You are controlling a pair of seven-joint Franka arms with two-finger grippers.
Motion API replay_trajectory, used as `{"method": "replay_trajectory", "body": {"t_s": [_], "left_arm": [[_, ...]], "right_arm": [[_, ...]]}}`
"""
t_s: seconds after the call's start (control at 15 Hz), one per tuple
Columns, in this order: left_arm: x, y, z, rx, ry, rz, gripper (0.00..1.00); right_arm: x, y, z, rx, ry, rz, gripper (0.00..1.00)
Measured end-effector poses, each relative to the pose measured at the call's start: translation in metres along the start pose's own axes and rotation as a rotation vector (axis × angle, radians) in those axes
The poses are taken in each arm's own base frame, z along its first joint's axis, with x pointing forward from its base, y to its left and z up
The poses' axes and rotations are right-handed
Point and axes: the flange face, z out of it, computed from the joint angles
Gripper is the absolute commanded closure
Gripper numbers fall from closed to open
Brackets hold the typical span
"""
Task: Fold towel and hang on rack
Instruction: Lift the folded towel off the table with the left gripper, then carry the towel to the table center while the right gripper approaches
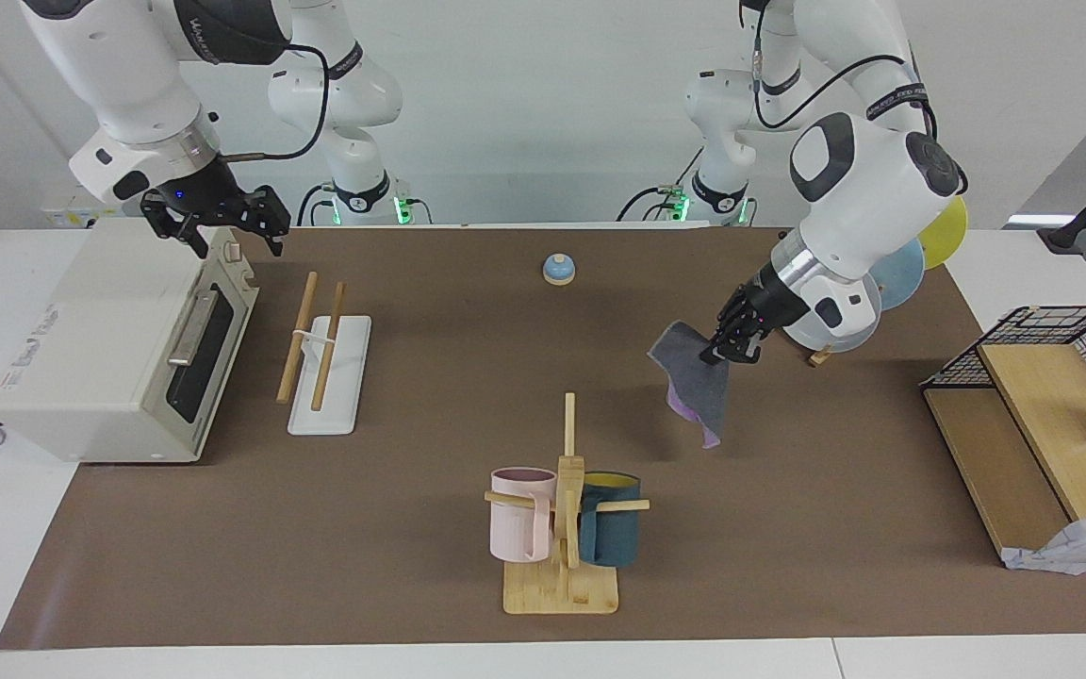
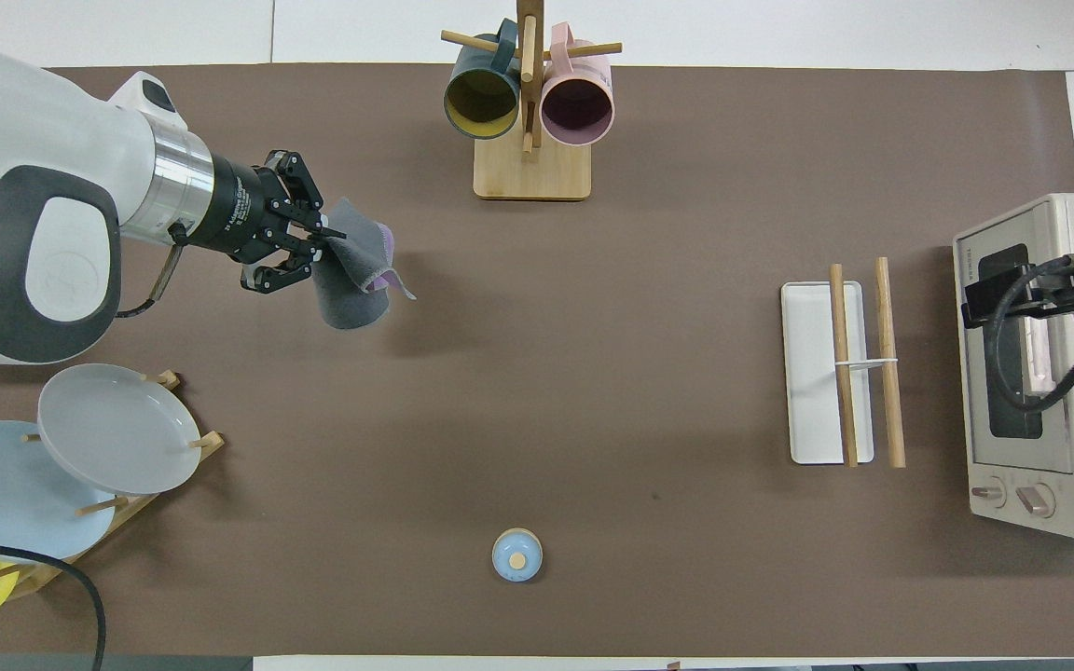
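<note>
The towel [image 1: 694, 379] is folded, dark grey outside with a purple edge showing. It hangs in the air from my left gripper [image 1: 730, 351], which is shut on its upper corner, over the brown mat near the plate stand; it also shows in the overhead view [image 2: 355, 280] with the left gripper [image 2: 318, 244]. The rack [image 1: 328, 368], two wooden dowels on a white base, lies on the mat beside the toaster oven, toward the right arm's end [image 2: 817, 373]. My right gripper [image 1: 215, 231] is open and empty, raised over the oven's top edge.
A white toaster oven [image 1: 119, 349] stands beside the rack. A mug tree [image 1: 567, 509] with a pink and a dark blue mug stands far from the robots. A plate stand [image 2: 108, 438] with plates, a small blue lid [image 1: 558, 270] and a wire-and-wood shelf [image 1: 1052, 377] are also here.
</note>
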Motion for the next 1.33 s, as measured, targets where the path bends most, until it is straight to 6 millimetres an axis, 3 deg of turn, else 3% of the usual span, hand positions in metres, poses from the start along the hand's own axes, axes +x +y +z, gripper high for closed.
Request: {"method": "replay_trajectory", "body": {"t_s": [0.6, 0.87, 0.93, 1.07, 1.2, 1.33], "left_arm": [[-0.082, -0.011, -0.033, -0.095, -0.055, -0.491, 1.00], [-0.117, -0.011, -0.031, -0.137, -0.102, -0.637, 1.00], [-0.125, -0.013, -0.029, -0.137, -0.111, -0.667, 1.00], [-0.137, -0.014, -0.028, -0.139, -0.127, -0.728, 1.00], [-0.151, -0.017, -0.027, -0.149, -0.146, -0.767, 1.00], [-0.168, -0.021, -0.022, -0.145, -0.158, -0.791, 1.00]], "right_arm": [[-0.001, 0.017, 0.000, 0.003, -0.001, 0.031, 0.00], [-0.001, 0.010, 0.001, 0.010, -0.005, 0.018, 0.00], [0.000, -0.002, 0.001, 0.018, -0.003, -0.003, 0.00], [0.005, -0.045, -0.003, 0.060, 0.046, -0.054, 0.00], [0.011, -0.086, -0.003, 0.150, 0.113, 0.023, 0.00], [0.014, -0.109, 0.005, 0.264, 0.110, 0.174, 0.00]]}}
